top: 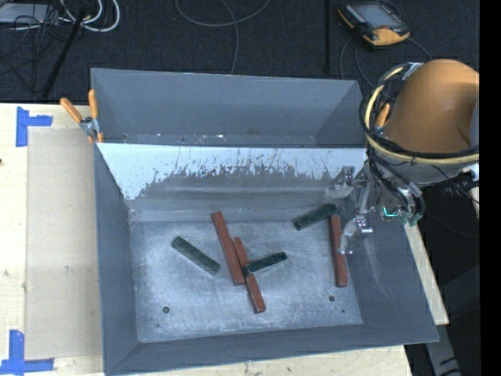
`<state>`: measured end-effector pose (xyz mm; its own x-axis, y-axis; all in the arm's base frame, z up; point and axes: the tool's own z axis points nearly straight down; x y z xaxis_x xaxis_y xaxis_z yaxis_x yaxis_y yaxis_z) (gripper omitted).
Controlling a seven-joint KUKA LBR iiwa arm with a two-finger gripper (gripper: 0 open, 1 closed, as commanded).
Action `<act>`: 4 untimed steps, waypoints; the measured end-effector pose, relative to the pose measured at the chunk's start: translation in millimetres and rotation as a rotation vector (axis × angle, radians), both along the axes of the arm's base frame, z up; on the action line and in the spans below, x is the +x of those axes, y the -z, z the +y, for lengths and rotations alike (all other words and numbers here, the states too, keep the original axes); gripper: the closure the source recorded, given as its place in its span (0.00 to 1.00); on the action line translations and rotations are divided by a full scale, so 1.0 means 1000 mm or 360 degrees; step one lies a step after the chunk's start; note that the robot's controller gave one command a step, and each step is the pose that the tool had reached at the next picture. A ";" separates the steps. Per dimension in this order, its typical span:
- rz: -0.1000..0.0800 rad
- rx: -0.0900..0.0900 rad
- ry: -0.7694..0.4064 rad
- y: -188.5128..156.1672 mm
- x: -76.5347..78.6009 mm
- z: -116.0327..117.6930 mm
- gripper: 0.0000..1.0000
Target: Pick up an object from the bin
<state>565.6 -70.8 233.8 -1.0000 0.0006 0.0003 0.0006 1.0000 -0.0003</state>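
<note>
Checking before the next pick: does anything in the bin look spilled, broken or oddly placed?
Nothing stands out. Brown sticks and green sticks lie loose and whole on the bin floor; three overlap in the middle. The gripper hangs by the right brown stick.

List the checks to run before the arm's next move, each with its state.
1. Gripper inside the bin, at its right side: ok.
2. Red-brown stick close by, top end at the gripper: ok.
3. That stick apart from the crossed sticks mid-bin: ok.
4. Nothing crowding it: not ok, a dark green stick lies beside its top end.
5. Gripper touching the stick: cannot tell.
</note>
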 end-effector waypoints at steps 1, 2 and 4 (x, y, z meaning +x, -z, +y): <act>-0.0006 -0.0002 -0.0112 0.039 0.014 0.045 0.00; -0.0009 0.0003 -0.0178 0.105 0.023 0.032 0.00; -0.0025 -0.0003 -0.0331 0.157 -0.002 0.065 1.00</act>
